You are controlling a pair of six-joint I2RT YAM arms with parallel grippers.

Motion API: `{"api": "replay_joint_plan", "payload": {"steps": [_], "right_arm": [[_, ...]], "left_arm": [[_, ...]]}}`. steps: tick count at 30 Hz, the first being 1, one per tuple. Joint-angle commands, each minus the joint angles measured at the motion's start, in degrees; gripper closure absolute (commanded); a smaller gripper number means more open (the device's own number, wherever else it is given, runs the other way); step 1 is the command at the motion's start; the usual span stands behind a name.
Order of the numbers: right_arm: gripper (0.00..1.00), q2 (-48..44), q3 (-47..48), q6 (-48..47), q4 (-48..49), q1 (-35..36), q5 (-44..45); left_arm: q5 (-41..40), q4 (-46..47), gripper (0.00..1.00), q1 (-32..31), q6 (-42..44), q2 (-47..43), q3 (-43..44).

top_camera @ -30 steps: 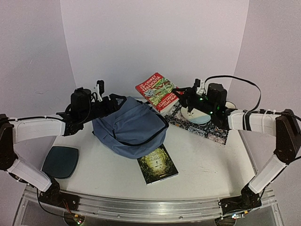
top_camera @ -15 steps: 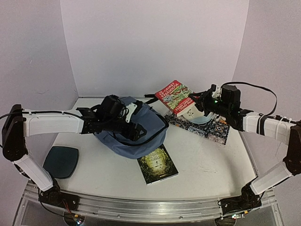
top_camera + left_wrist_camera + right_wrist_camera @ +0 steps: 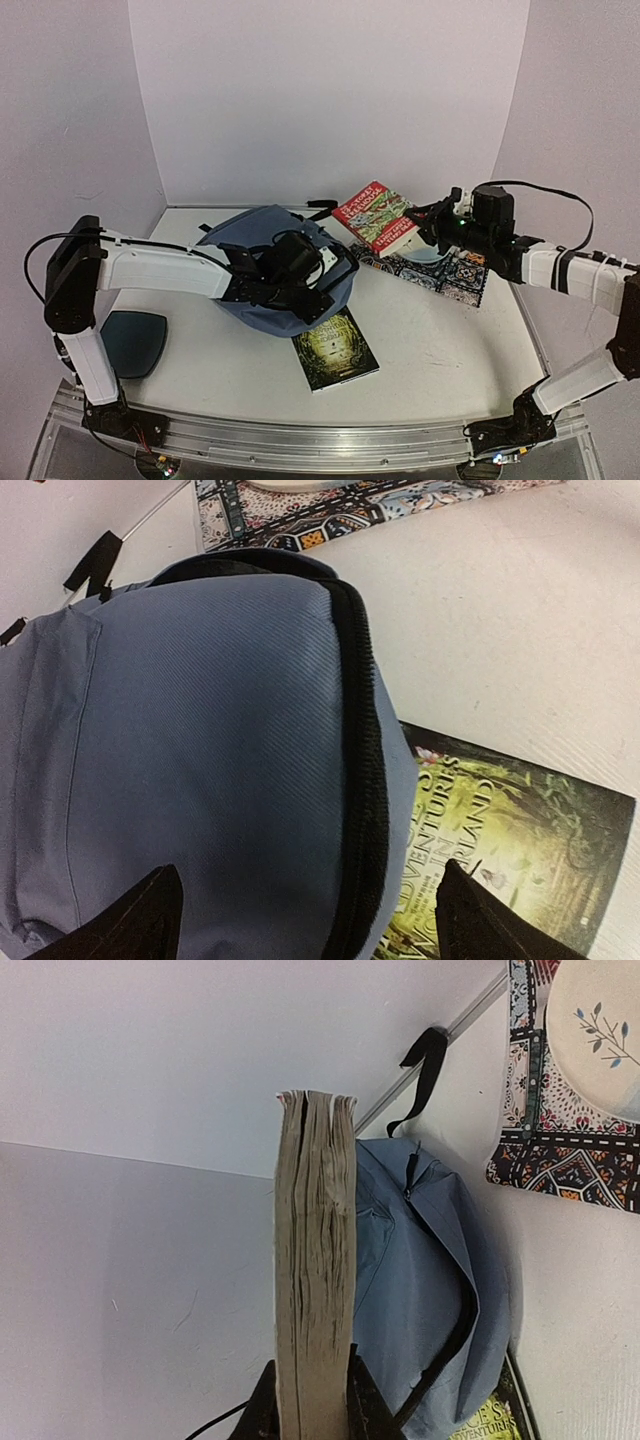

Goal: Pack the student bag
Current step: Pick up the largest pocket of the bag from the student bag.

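Trouble looked likeliest at the bag's mouth. The left gripper [image 3: 315, 925] hung with its jaws spread wide, straddling the black zipper [image 3: 360, 780] of the blue bag [image 3: 250, 235], which lay slumped directly beneath it with the opening apparently pressed flat. If those jaws took only one layer of cloth, the mouth might not open, or the bag could drag over the green book [image 3: 335, 348] just beside one fingertip. The right gripper [image 3: 428, 226] pinched a red book [image 3: 378, 215] by one end in mid-air, the bag beyond the book's far end. So short a hold might let it swing or slip toward the plate [image 3: 600, 1030] below.
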Motion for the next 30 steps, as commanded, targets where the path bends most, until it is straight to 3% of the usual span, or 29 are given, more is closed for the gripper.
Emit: {"api": "replay_joint_plan", "payload": {"steps": [1,6,19,30], "right_arm": [[1.0,-4.0,1.2,-0.9,3.1,-0.3,-0.4],[1.0,-4.7,1.4,-2.0,-0.1,-0.3,-0.9],[1.0,-5.8,2.7,-2.4,-6.3,-0.3,-4.2],[1.0,-10.3,-0.4,-2.1,-10.9,-0.2,-1.2]], "left_arm": [[-9.8,-0.8,0.12,-0.2,2.1,3.5,4.5],[-17.5,-1.4,0.27,-0.1,4.0,5.3,7.2],[-19.9,-6.0,0.98,0.1,7.6,0.4,12.6],[-20.1,-12.4,1.0,6.2,4.7,2.8,23.4]]}}
